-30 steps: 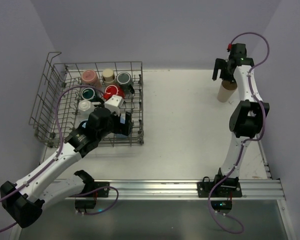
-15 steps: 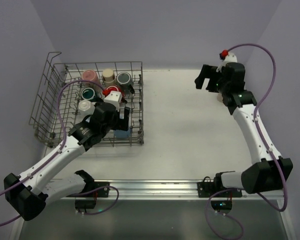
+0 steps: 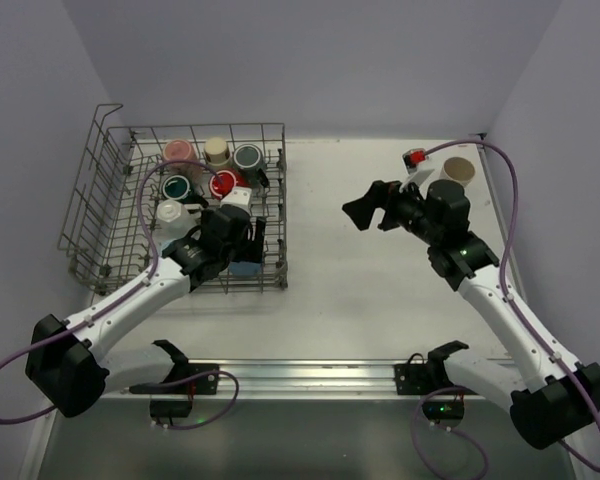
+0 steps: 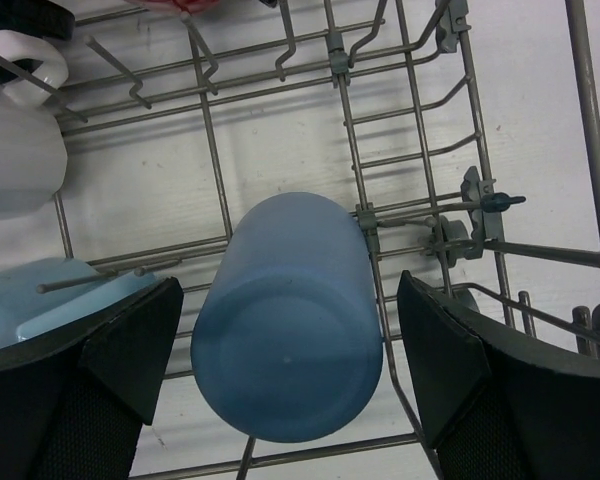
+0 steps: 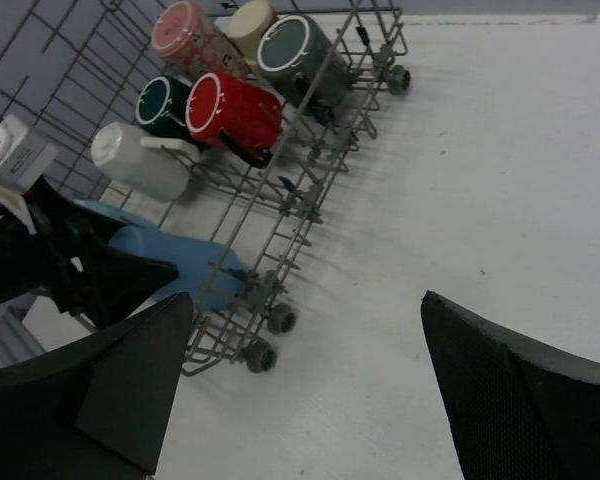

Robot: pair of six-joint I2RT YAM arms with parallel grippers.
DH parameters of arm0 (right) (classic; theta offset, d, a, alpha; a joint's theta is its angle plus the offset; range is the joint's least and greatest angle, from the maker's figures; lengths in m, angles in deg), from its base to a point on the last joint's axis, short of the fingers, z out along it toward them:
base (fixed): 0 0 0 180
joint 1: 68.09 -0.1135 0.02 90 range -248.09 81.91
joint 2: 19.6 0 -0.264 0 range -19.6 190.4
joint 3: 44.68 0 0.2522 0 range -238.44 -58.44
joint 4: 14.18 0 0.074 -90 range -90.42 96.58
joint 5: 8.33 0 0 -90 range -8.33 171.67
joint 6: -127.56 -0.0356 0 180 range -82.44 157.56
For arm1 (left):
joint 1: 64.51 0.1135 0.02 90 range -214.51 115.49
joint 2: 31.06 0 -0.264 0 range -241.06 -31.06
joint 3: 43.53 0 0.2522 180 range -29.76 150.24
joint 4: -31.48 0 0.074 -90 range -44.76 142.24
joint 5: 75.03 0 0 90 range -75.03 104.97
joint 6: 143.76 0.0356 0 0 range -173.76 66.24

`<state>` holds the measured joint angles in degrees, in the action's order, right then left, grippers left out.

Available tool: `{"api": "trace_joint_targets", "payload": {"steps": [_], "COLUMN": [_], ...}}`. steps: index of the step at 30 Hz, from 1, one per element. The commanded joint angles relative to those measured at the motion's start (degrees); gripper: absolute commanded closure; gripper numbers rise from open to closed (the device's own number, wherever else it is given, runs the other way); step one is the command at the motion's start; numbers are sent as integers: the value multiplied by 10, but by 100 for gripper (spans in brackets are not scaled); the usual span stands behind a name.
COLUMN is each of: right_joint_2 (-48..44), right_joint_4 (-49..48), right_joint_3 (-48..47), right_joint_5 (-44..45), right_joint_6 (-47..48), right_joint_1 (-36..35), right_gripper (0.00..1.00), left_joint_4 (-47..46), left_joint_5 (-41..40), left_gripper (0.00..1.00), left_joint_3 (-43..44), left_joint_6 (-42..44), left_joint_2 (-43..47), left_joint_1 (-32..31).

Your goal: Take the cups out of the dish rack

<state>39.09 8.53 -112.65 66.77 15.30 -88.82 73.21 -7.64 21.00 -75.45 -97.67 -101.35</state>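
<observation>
1. My left end effector [image 4: 288, 300] is down inside the dish rack [image 3: 100, 190], at its near right corner, with its jaws apart on either side of the light blue tumbler [image 4: 285, 320]
2. That tumbler lies on its side across the rack wires, base toward the wrist camera. I see a thin gap between it and each finger, so nothing is gripped
3. Just left of it a pale blue piece [image 4: 40, 295] shows, partly hidden by the finger, and I cannot tell what it is
4. Along the far side of the rack I count a pink cup [image 3: 179, 153], a cream cup [image 3: 216, 150] and a grey cup [image 3: 247, 157]
5. Nearer to me sit a dark teal cup [image 3: 176, 186] and a red cup [image 3: 225, 183] side by side, then a white mug [image 3: 170, 212] just beside my left wrist
6. My right end effector [image 3: 365, 212] hangs over the bare worktop [image 3: 360, 290], right of the rack and pointing toward it, jaws wide apart and empty
7. A cream tumbler [image 3: 460, 170] stands upright on the worktop near the far right corner, well apart from the rack
</observation>
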Motion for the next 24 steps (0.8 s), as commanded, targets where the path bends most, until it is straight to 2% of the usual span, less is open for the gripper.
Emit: {"api": "trace_joint_targets", "payload": {"steps": [1,2,4,5,7,8,9,16,19,24], "right_joint_2": [-6,-5,-4,-4,-5,-5,-4,43,63,91], "right_joint_4": [-53,-56,-60,-59,-67,-78,-88,-288,-363,-422], "right_joint_3": [14,15,18,17,17,19,30,75,82,69], "right_joint_5": [-32,-32,-32,-29,-35,-38,-51,-87,-113,-177], "right_joint_6": [-21,-26,-28,-29,-40,-50,-61,-189,-225,-239], "right_joint_1": [-26,-38,-48,-55,-62,-70,-76,-154,-164,-166], "right_gripper": [1,1,1,1,1,1,1,1,2,2], "left_joint_4": [-42,-43,-43,-43,-41,-37,-38,-6,1,-48], "left_joint_5": [-16,-15,-10,-10,-11,-12,-13,9,25,108], "left_gripper": [6,16,24,33,43,53,57,62,65,65], "left_joint_3": [0,0,0,-1,-1,4,8,101,123,116], "left_joint_6": [-12,-12,-13,-13,-12,-12,-9,2,-4,-35], "left_joint_2": [1,0,0,0,9,16,22,113,153,213], "left_joint_1": [-3,-2,-3,-3,-3,-2,-2,-3,-3,-3]}}
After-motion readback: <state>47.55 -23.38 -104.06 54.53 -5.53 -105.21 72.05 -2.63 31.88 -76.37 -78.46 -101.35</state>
